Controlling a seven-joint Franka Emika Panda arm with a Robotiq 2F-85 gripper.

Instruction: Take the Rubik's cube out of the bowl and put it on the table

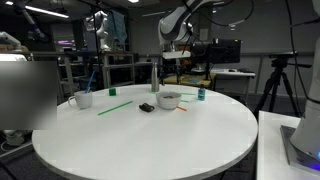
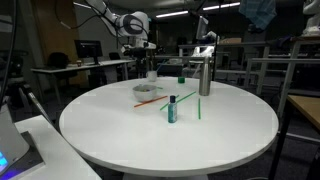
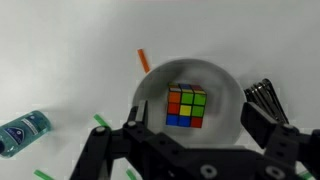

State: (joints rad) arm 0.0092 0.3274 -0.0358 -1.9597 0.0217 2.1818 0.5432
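In the wrist view the Rubik's cube [image 3: 187,107] lies inside the white bowl [image 3: 224,86], showing orange, green, yellow, red and blue squares. My gripper [image 3: 198,106] is open and empty. Its two black fingers straddle the bowl from above, one on each side of the cube. In both exterior views the gripper [image 1: 172,62] [image 2: 138,52] hangs well above the bowl [image 1: 168,100] [image 2: 145,93]. The bowl stands on the far part of the round white table [image 1: 150,140] [image 2: 170,140]. The cube is too small to make out in those views.
A teal bottle [image 2: 172,108] [image 3: 22,132], green sticks [image 2: 198,108] [image 1: 115,107], an orange stick [image 3: 143,62] and a flat black object [image 1: 147,107] lie near the bowl. A white mug [image 1: 84,99] and a tall metal flask [image 2: 204,75] stand farther off.
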